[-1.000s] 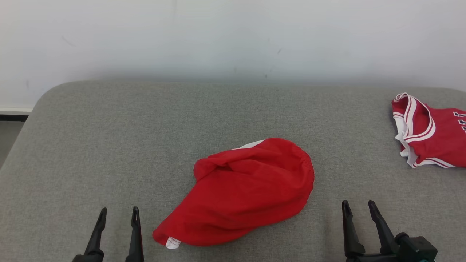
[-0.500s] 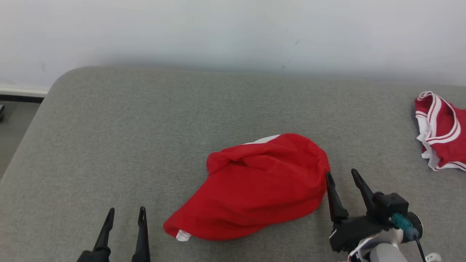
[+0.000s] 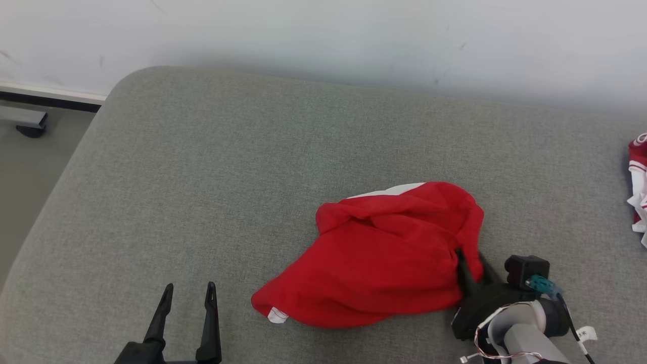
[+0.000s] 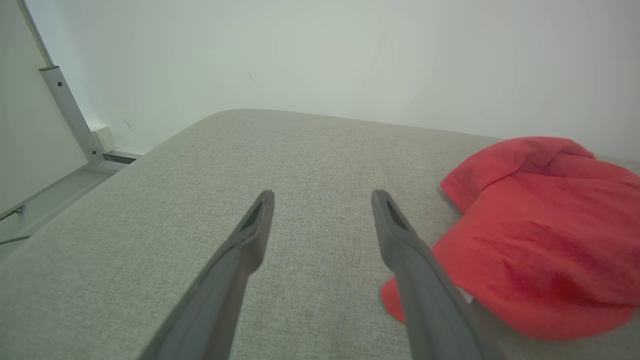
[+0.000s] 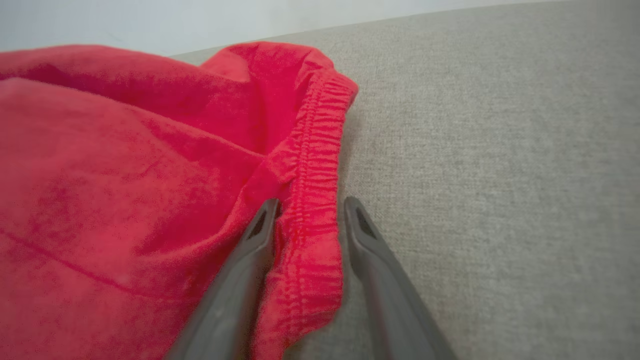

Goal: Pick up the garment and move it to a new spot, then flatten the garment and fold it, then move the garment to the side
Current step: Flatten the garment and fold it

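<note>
Straddling garment (image 3: 384, 258), newly advanced right pincer (image 3: 469, 258)

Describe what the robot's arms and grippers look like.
Both the left gripper and right gripper have two long, tapered dark fingers. The right one's black mount carries a teal connector with a black cable; its pale grey forearm has red-and-white wires and a white tag.
</note>
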